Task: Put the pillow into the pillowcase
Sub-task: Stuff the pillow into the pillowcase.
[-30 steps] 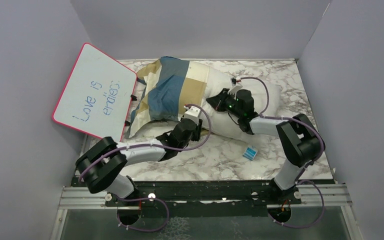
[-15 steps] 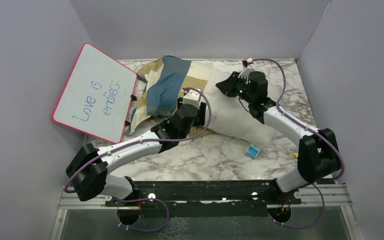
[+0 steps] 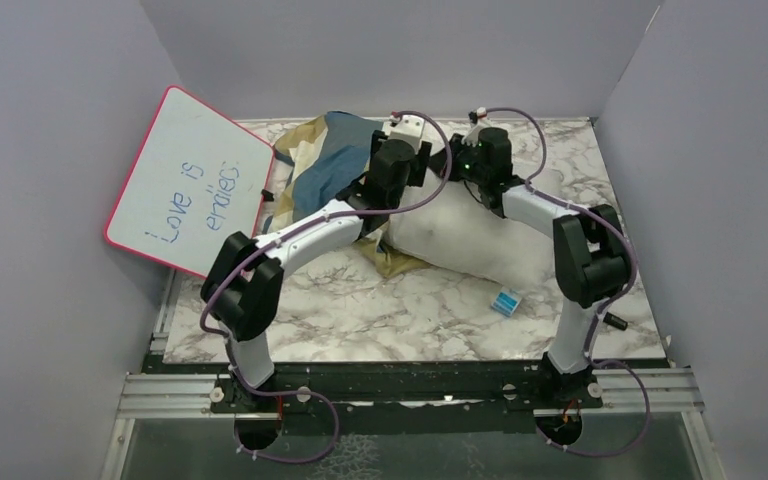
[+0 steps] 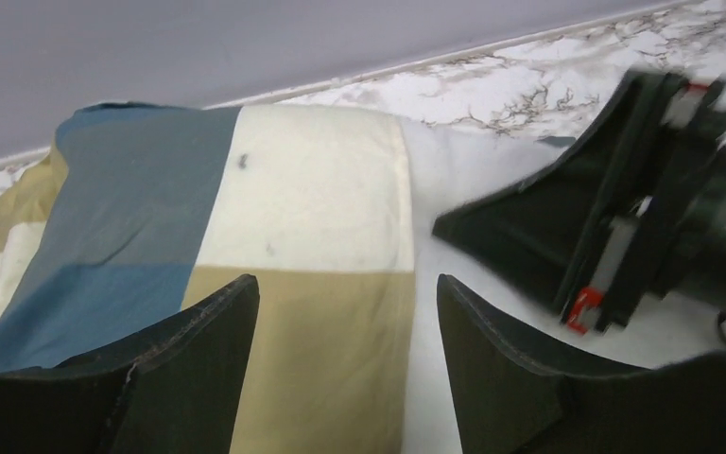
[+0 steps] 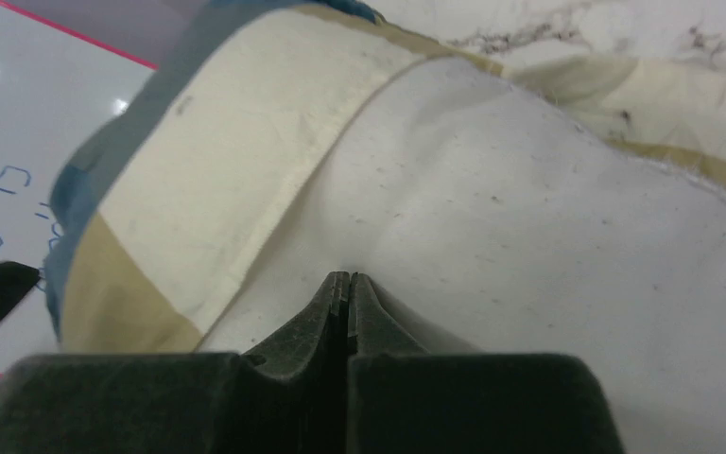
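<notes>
A pink-rimmed whiteboard (image 3: 190,185) leans at the left, beside the limp blue, tan and cream checked fabric pillowcase (image 4: 293,208), which covers only the left end of the plump white fabric pillow (image 3: 470,235) on the marble-patterned table (image 3: 360,310). The left gripper (image 4: 345,293) hangs wide open over the case's cream edge. The right gripper (image 5: 350,277), jaws pressed together, touches the bare pillow just beside that edge.

This was a robot test booth in a lab, not a home. Plain grey panels (image 3: 50,100) boxed in a marble-patterned table (image 3: 430,310). A left arm (image 3: 300,235) and a right arm (image 3: 580,260) were bolted to a metal rail (image 3: 410,385), with cables (image 3: 300,440) looping beneath.
</notes>
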You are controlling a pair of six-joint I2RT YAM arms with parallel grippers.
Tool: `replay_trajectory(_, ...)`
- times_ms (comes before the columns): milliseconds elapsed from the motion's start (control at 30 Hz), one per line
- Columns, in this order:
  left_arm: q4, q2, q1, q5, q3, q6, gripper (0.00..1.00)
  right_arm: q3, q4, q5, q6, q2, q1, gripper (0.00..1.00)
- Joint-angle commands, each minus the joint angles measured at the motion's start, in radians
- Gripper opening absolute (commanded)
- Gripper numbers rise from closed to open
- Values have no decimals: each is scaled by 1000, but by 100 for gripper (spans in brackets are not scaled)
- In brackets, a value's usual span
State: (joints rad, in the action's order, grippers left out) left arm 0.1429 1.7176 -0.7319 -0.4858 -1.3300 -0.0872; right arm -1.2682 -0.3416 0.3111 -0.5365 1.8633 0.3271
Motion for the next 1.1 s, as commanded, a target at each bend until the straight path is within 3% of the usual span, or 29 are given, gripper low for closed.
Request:
replay_trajectory(0, 14, 142, 7, 64, -141, 82, 71, 63, -54, 84, -37, 138, 13, 4)
replay_trajectory(167, -6, 265, 7, 8, -231, 158, 73, 185, -167, 84, -75, 174, 24, 2)
replay_trajectory(467, 14, 391, 14, -92, -304, 273, 74, 247, -251, 96, -116, 169, 23, 0)
replay_trajectory(633, 52, 429, 21, -170, -328, 341, 67, 268, -279, 112, -136, 167, 23, 0)
replay_trajectory(800, 25, 476, 31, -164, -382, 369, 51, 280, -287, 105, -138, 156, 23, 0)
replay_trajectory(933, -6, 452, 22, -110, -388, 351, 13, 274, -293, 107, -150, 157, 23, 0)
replay_trajectory(1000, 16, 406, 2, -53, -355, 350, 1, 272, -300, 109, -161, 163, 23, 0)
replay_trajectory(1067, 27, 358, -26, 10, -322, 322, 0, 270, -311, 108, -173, 171, 24, 0)
